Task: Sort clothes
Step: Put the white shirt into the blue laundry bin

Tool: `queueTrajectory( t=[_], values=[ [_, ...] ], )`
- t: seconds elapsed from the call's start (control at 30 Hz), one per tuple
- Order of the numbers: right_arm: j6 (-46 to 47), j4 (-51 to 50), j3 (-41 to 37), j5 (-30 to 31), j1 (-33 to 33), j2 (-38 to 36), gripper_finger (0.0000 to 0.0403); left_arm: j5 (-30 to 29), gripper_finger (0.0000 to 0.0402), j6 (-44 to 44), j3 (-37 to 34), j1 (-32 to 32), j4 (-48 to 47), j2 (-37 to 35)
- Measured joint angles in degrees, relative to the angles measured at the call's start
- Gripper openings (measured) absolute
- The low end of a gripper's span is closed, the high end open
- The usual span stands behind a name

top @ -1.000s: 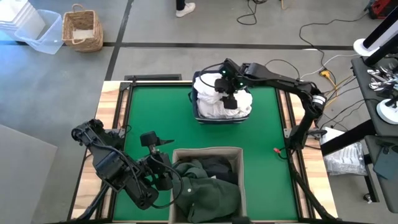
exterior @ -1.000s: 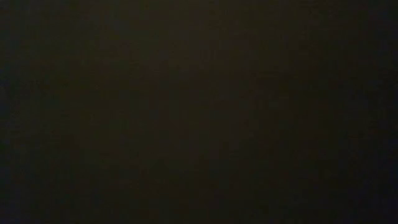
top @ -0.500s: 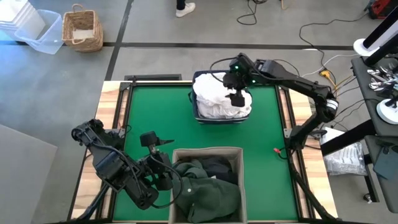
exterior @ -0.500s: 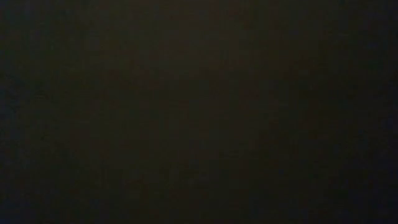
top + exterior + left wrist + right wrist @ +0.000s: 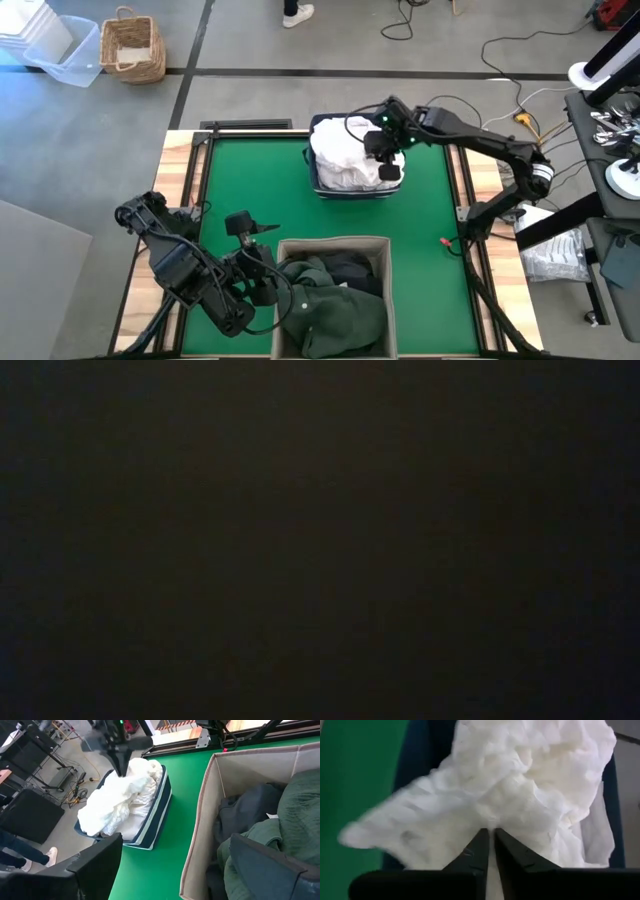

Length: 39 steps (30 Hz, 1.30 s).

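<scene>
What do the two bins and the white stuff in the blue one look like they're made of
White clothes: soft wrinkly fabric, probably cotton, crumpled into matte folds. Navy bin: looks like soft-sided fabric with a pale trim band, though stiff plastic can't be ruled out. Beige bin: woven cloth, its walls matte and slightly bowed.

Low view wholly dark, nothing to make out. Right gripper [image 5: 490, 851] seen only as dark fingers closed together against white clothes [image 5: 520, 795], with any fold pinched between them impossible to tell; moving edge of the cloth blurred. Navy bin [image 5: 318, 186] mostly covered by its white heap. Beige bin [image 5: 330, 245] cut off by the picture's lower edge, dark garments [image 5: 335, 300] with it. Left gripper [image 5: 190, 865] shown only in part, fingers blurred.
</scene>
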Motion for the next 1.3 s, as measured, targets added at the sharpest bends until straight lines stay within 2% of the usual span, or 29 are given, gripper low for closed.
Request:
queueTrajectory(
  t=[0.07,0.23,0.4,0.6,0.87,1.07,1.3],
  values=[
    [-0.40,3.91,-3.06,0.01,-0.29,0.04,0.0021,0.00,0.0343,-0.08,0.00,0.01,0.00,0.06],
    [-0.34,12.51,-8.72,-0.74,-0.68,0.24,0.0011,0.00,0.0343,-0.57,0.00,0.00,0.01,0.67],
    [-0.40,13.12,-10.05,-6.09,-0.65,1.79,0.0009,0.00,0.0343,-0.66,-0.02,0.00,0.01,1.56],
    [-0.38,13.01,-10.50,-7.25,-0.66,3.42,0.0009,0.00,0.0343,-0.66,-0.07,0.00,0.00,1.66],
    [-0.30,11.54,-9.80,-7.42,-0.63,3.77,0.0009,0.00,0.0343,-0.66,-0.07,0.00,0.00,1.66],
    [1.13,11.08,-6.63,-5.93,-0.63,2.04,0.0012,-0.01,0.0343,-0.66,-0.06,0.01,0.01,1.66],
    [2.07,5.97,-2.36,-4.97,-0.61,1.51,0.0013,-0.02,0.0343,-0.66,-0.04,0.01,0.00,1.66]
  ],
)
